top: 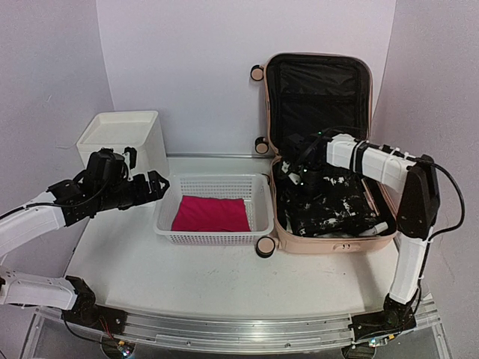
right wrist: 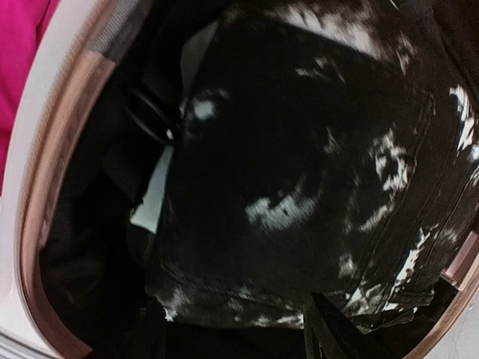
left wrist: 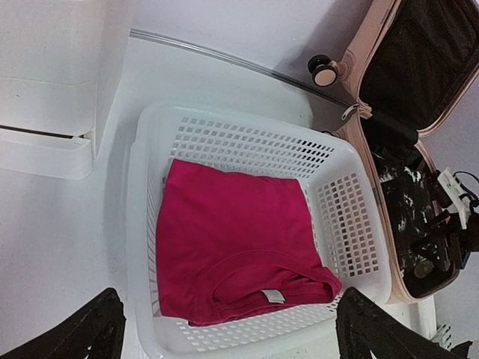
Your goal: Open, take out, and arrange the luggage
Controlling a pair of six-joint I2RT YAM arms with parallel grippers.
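Observation:
The pale pink suitcase [top: 329,245] lies open at the right, with its black-lined lid [top: 318,90] upright against the back wall. A black-and-white patterned garment [top: 337,206] fills its base. My right gripper [top: 299,178] is partly open inside the suitcase at the left of that garment. In the right wrist view the gripper [right wrist: 236,333] has its fingers partly spread close over the garment [right wrist: 299,149], with the suitcase rim [right wrist: 45,172] to the left. My left gripper [top: 159,185] is open and empty by the basket's left end. In the left wrist view it [left wrist: 228,329] looks down into the basket.
A white mesh basket [top: 213,238] holding a folded magenta shirt [top: 211,214] stands left of the suitcase, touching it. Both show in the left wrist view: basket [left wrist: 359,217], shirt [left wrist: 232,232]. A white box [top: 123,138] stands at the back left.

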